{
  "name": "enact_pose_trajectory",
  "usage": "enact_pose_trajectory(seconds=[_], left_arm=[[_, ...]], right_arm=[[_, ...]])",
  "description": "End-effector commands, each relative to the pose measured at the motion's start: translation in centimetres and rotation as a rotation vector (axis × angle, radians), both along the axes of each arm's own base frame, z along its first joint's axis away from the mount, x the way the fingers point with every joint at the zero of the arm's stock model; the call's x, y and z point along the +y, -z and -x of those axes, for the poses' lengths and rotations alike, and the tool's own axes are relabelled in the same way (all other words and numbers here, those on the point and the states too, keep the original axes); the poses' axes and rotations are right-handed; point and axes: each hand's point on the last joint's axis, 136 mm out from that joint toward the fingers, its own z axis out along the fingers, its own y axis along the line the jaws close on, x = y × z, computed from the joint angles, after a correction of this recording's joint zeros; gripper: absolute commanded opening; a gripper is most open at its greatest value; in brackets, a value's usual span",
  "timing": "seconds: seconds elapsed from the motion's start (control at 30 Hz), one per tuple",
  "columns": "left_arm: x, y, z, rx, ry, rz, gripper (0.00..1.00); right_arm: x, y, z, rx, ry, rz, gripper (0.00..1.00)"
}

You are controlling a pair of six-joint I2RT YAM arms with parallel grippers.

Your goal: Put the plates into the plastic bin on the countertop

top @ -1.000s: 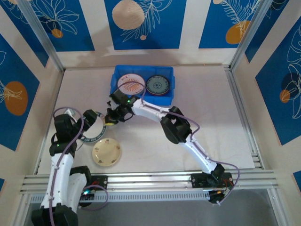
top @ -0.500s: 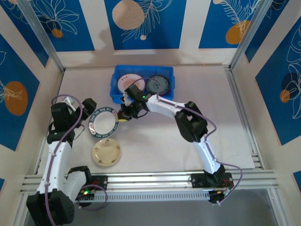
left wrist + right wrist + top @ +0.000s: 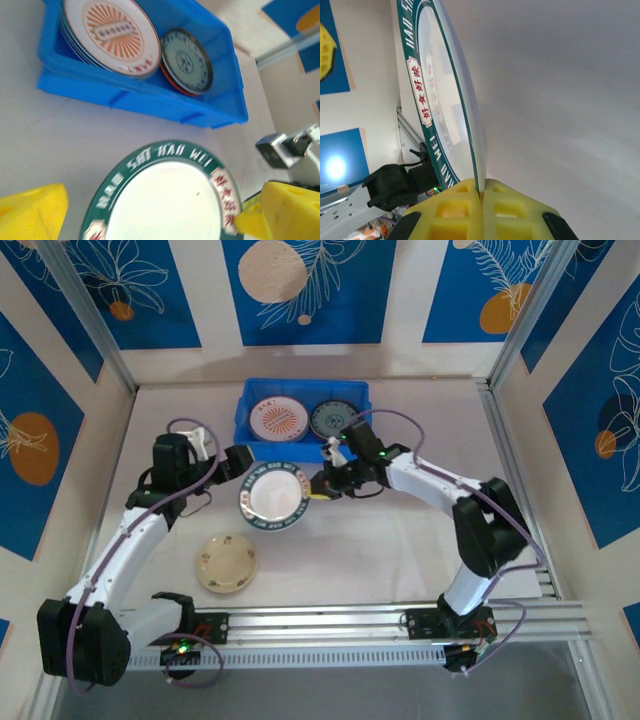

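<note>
A white plate with a dark green lettered rim (image 3: 275,498) hangs tilted just above the countertop (image 3: 400,550), in front of the blue plastic bin (image 3: 305,445). My right gripper (image 3: 318,485) is shut on its right rim; in the right wrist view the yellow pads (image 3: 455,205) pinch the plate's edge (image 3: 437,115). My left gripper (image 3: 238,462) hovers open over the plate's upper left, its yellow fingers (image 3: 35,210) spread wide on either side of the plate (image 3: 165,200). Inside the bin lie a pink-striped plate (image 3: 278,418) and a teal patterned plate (image 3: 335,420).
A cream plate (image 3: 227,562) lies flat on the countertop near the front left. The bin (image 3: 140,95) holds stacked plates under the striped one (image 3: 112,32). Patterned walls and metal posts frame the surface, and a rail (image 3: 320,620) runs along the near edge.
The right gripper has carried the green-rimmed plate rightward, to just in front of the bin. The left arm has swung forward and right, following the plate.
</note>
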Motion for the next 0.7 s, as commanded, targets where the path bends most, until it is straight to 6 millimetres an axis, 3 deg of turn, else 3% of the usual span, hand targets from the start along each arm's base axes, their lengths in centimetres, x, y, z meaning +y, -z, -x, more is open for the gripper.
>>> enact_pose_trajectory(seconds=[0.0, 0.23, 0.47, 0.63, 0.67], left_arm=[[-1.2, 0.3, 0.2, -0.023, 0.050, -0.011, 0.97], [-3.2, 2.8, 0.9, 0.006, 0.085, 0.078, 0.88], [-6.2, 4.0, 0.3, 0.024, 0.131, 0.173, 0.77], [-7.0, 4.1, -0.2, 0.036, 0.143, 0.204, 0.64], [-7.1, 4.0, -0.3, 0.033, 0.144, 0.215, 0.57]], right_arm=[[-2.2, -1.8, 0.7, -0.026, 0.008, -0.052, 0.00], [-5.5, -3.3, 0.3, -0.021, 0.069, -0.134, 0.00], [-5.0, -5.1, 0.0, -0.028, 0.043, -0.217, 0.00], [-4.4, -6.0, 0.0, -0.028, 0.023, -0.262, 0.00], [-4.4, -6.0, 0.0, -0.028, 0.023, -0.261, 0.00]])
